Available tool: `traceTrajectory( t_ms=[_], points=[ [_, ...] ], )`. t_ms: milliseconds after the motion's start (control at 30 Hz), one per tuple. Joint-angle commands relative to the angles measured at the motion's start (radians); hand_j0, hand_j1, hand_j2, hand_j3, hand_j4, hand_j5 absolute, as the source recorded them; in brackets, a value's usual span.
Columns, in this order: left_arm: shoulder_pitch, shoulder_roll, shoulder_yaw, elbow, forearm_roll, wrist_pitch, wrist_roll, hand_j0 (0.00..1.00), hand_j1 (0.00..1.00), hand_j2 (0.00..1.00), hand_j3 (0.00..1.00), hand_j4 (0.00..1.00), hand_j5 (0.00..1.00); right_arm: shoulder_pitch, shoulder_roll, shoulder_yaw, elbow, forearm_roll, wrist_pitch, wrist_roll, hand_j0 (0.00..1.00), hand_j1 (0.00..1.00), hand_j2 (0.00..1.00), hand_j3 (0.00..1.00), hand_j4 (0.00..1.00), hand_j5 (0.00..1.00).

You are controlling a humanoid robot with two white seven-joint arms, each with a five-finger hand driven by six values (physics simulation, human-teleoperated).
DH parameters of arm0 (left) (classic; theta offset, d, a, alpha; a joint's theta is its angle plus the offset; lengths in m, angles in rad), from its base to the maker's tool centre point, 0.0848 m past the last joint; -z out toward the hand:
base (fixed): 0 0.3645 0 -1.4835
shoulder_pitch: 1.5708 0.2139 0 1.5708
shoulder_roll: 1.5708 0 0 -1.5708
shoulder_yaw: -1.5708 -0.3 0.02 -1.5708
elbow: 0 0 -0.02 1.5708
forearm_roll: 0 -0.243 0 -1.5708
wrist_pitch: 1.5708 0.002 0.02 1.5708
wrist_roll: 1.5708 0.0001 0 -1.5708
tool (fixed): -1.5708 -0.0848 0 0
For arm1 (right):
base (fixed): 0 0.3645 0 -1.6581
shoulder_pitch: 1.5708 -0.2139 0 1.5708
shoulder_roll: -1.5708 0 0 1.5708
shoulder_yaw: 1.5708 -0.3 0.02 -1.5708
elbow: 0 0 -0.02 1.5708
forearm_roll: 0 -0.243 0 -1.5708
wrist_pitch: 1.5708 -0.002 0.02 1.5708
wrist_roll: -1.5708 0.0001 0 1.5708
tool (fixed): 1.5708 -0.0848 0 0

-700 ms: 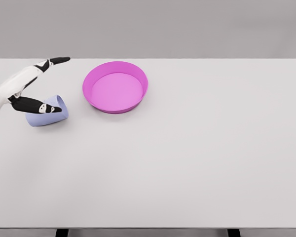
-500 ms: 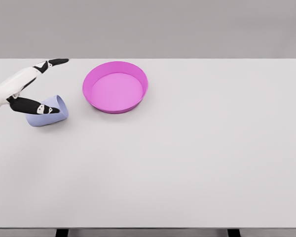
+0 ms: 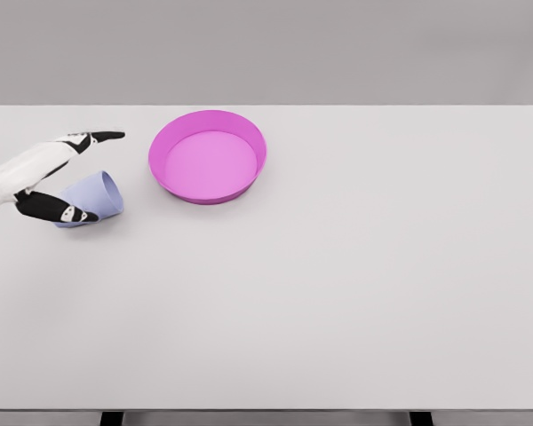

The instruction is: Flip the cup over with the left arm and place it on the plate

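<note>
Though unlabelled, cup [image 3: 93, 195] lies by left hand [image 3: 44, 177]

The left hand [image 3: 49, 177] is entering at the picture's left edge, which is cutting off its wrist and the whole arm behind it. Its lower black finger [image 3: 58, 209] is lying across the near side of the lavender cup [image 3: 96, 195], hiding the cup's base end and part of its wall, so whether the palm is touching the cup is impossible to tell. The cup's inside is facing right and is partly showing. The pink plate [image 3: 208, 156] is hiding a strip of its own floor behind its near rim. The tabletop [image 3: 355, 266] is ending just above the bottom edge, where two dark legs are showing only as stubs.
</note>
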Motion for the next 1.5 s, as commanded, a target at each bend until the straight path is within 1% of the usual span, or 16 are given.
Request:
traceTrajectory(
  t_ms=[0, 67, 200, 300, 433, 467, 567, 700, 767, 800, 900, 1067, 1200, 1233, 1267, 1467],
  points=[
    [0.0, 0.009, -0.029, 0.005, -0.058, 0.007, 0.001, 1.0, 1.0, 1.0, 1.0, 1.0, 1.0, 0.0, 0.0, 0.0, 0.0, 0.0, 0.0, 0.0, 1.0, 1.0, 1.0, 1.0, 1.0, 1.0],
    [-0.002, 0.009, -0.031, 0.02, -0.059, 0.02, 0.0, 1.0, 1.0, 1.0, 1.0, 1.0, 1.0, 0.0, 0.0, 0.0, 0.0, 0.0, 0.0, 0.0, 1.0, 1.0, 1.0, 1.0, 1.0, 1.0],
    [-0.003, 0.003, -0.032, 0.008, -0.037, 0.184, 0.01, 1.0, 1.0, 1.0, 1.0, 1.0, 1.0, 0.0, 0.0, 0.0, 0.0, 0.0, 0.0, 0.0, 1.0, 1.0, 1.0, 1.0, 1.0, 1.0],
    [-0.006, -0.004, -0.032, -0.001, 0.086, 0.263, 0.01, 1.0, 1.0, 1.0, 1.0, 1.0, 1.0, 0.0, 0.0, 0.0, 0.0, 0.0, 0.0, 0.0, 1.0, 1.0, 1.0, 1.0, 1.0, 1.0],
    [-0.018, -0.019, -0.032, -0.012, 0.213, 0.356, 0.012, 1.0, 1.0, 1.0, 1.0, 1.0, 1.0, 0.0, 0.0, 0.0, 0.0, 0.001, 0.0, 0.0, 1.0, 1.0, 1.0, 1.0, 1.0, 1.0],
    [-0.031, -0.037, -0.034, -0.012, 0.218, 0.376, 0.012, 1.0, 1.0, 1.0, 1.0, 1.0, 1.0, 0.0, 0.0, 0.0, 0.0, 0.0, 0.0, 0.0, 1.0, 1.0, 1.0, 1.0, 1.0, 1.0],
    [-0.043, -0.054, -0.035, -0.029, 0.217, 0.45, 0.013, 1.0, 1.0, 1.0, 1.0, 1.0, 1.0, 0.0, 0.0, 0.0, 0.0, 0.0, 0.0, 0.0, 1.0, 1.0, 1.0, 1.0, 1.0, 1.0],
    [-0.061, -0.057, -0.06, -0.032, 0.21, 0.537, 0.013, 1.0, 1.0, 1.0, 1.0, 1.0, 1.0, 0.0, 0.0, 0.0, 0.0, 0.0, 0.0, 0.0, 1.0, 1.0, 1.0, 1.0, 1.0, 1.0],
    [-0.08, -0.082, -0.066, -0.032, 0.206, 0.585, 0.013, 1.0, 1.0, 1.0, 1.0, 1.0, 1.0, 0.0, 0.0, 0.0, 0.0, 0.0, 0.0, 0.0, 1.0, 1.0, 1.0, 1.0, 1.0, 1.0],
    [-0.098, -0.083, -0.086, -0.032, 0.204, 0.611, 0.016, 1.0, 1.0, 1.0, 1.0, 1.0, 1.0, 0.0, 0.0, 0.0, 0.0, 0.0, 0.0, 0.0, 1.0, 1.0, 1.0, 1.0, 1.0, 1.0],
    [-0.13, -0.097, -0.123, -0.032, 0.195, 0.671, 0.076, 1.0, 1.0, 1.0, 1.0, 1.0, 1.0, 0.0, 0.0, 0.0, 0.0, 0.0, 0.0, 0.0, 1.0, 1.0, 1.0, 1.0, 1.0, 1.0],
    [-0.13, -0.106, -0.127, -0.032, 0.194, 0.715, 0.107, 1.0, 1.0, 1.0, 1.0, 1.0, 1.0, 0.0, 0.0, 0.0, 0.0, 0.0, 0.0, 0.0, 1.0, 1.0, 1.0, 1.0, 1.0, 1.0],
    [-0.132, -0.109, -0.135, -0.032, 0.191, 0.718, 0.121, 1.0, 1.0, 1.0, 1.0, 1.0, 1.0, 0.0, 0.0, 0.0, 0.0, 0.0, 0.0, 0.0, 1.0, 1.0, 1.0, 1.0, 1.0, 1.0],
    [-0.13, -0.109, -0.137, -0.032, 0.183, 0.718, 0.121, 1.0, 1.0, 1.0, 1.0, 1.0, 1.0, 0.0, 0.0, 0.0, 0.0, 0.0, 0.0, 0.0, 1.0, 1.0, 1.0, 1.0, 1.0, 1.0],
    [-0.132, -0.109, -0.149, -0.032, 0.146, 0.718, 0.121, 1.0, 1.0, 1.0, 1.0, 1.0, 1.0, 0.0, 0.0, 0.0, 0.0, 0.0, 0.0, 0.0, 1.0, 1.0, 1.0, 1.0, 1.0, 1.0],
    [-0.143, -0.109, -0.164, -0.032, 0.1, 0.718, 0.119, 1.0, 1.0, 1.0, 1.0, 1.0, 1.0, 0.0, 0.0, 0.0, 0.0, 0.0, 0.0, 0.0, 1.0, 1.0, 1.0, 1.0, 1.0, 1.0]
  ],
)
